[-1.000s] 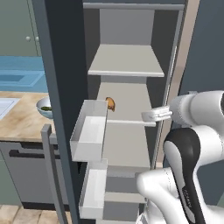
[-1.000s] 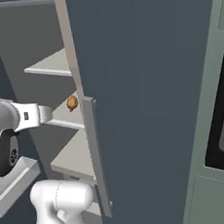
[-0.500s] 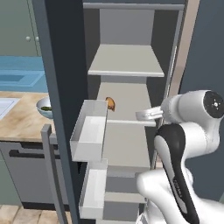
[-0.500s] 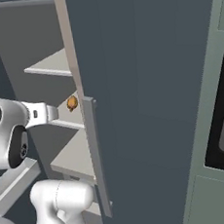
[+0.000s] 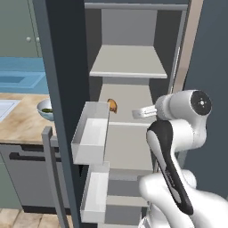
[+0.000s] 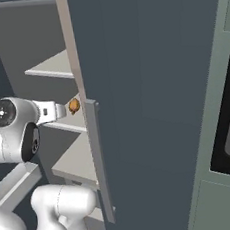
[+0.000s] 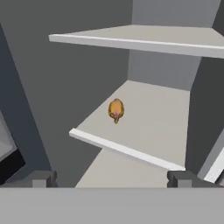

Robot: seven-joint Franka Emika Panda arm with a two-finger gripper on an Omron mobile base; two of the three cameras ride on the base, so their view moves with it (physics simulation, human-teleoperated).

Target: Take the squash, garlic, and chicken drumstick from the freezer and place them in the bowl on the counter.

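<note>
Jaws are standing wide apart, grasping nothing; the gripper is facing the chicken drumstick on the far shelf, so straddling it squarely before closing looks best.

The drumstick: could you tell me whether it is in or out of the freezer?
In: the drumstick lies on a freezer shelf.

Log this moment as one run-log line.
gripper: open, empty, facing freezer shelf | chicken drumstick: on shelf, untouched | bowl: on counter, something green inside

Even, flat rendered light — soft, slightly blurry.
</note>
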